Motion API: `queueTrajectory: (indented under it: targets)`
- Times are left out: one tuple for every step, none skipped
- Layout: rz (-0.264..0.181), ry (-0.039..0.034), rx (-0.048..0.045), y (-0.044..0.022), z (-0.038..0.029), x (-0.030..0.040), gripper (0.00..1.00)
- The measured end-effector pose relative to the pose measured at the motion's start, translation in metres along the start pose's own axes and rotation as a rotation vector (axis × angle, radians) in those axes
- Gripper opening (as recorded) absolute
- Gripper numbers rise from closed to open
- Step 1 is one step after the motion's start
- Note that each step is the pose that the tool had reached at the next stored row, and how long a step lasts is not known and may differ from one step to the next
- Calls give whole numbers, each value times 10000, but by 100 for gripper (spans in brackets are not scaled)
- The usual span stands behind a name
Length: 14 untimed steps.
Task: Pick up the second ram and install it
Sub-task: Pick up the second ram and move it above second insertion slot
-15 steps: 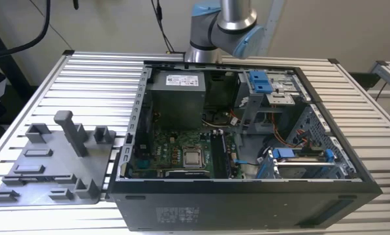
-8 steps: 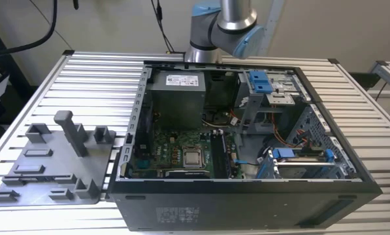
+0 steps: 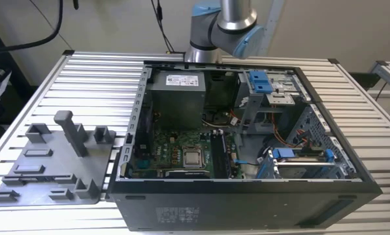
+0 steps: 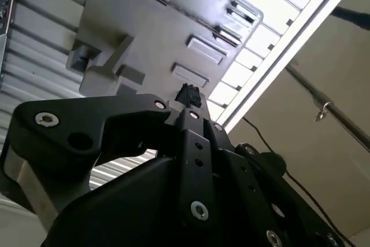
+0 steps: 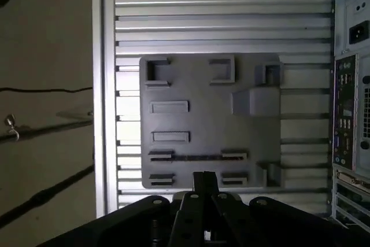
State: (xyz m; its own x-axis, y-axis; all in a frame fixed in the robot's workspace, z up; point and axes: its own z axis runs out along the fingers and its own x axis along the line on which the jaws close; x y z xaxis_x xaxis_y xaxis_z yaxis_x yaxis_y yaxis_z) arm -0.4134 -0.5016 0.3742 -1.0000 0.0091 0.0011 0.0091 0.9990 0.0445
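Grey plastic tray [image 5: 202,120] lies on the slatted worktop [image 5: 202,15] straight ahead of the gripper [image 5: 205,182] in the first wrist view, with the computer case [image 5: 350,85] off to one side of it. The second ram [image 5: 198,157] appears to be the thin dark strip standing on edge between two small holders on that tray. It sits a little beyond the gripper's tip and apart from it. Its long axis runs along the worktop's slats, crosswise to the line from the gripper out over the tray. A nearer pair of holders, just beside the tip, has bare tray between them. The gripper is fully shut, and it has hold of nothing. By my judgement the strip is not yet picked up, and the gripper hangs over the tray's near edge.
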Motion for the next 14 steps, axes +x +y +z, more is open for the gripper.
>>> queueTrajectory:
  targets:
    - [-179, 8, 4, 0, 0, 0, 11]
    - [-360, 15, 7, 0, 1, 0, 11]
    - [-546, 23, 10, 0, 1, 0, 11]
    - [-724, 31, 13, 0, 1, 0, 11]
    - [-915, 40, 18, 0, 1, 0, 11]
    - [-1094, 48, 21, 0, 2, 0, 11]
    - [-1280, 56, 26, 0, 2, 0, 11]
    - [-1454, 64, 30, 0, 2, 0, 11]
    - [-1633, 72, 34, 0, 3, 0, 11]
    - [-1813, 80, 39, 0, 3, 0, 11]
    - [-1992, 88, 43, 0, 3, 0, 11]
    - [-2173, 96, 47, 0, 3, 0, 11]
    - [-2368, 105, 50, 0, 3, 0, 11]
    - [-2548, 113, 54, 0, 4, 0, 11]
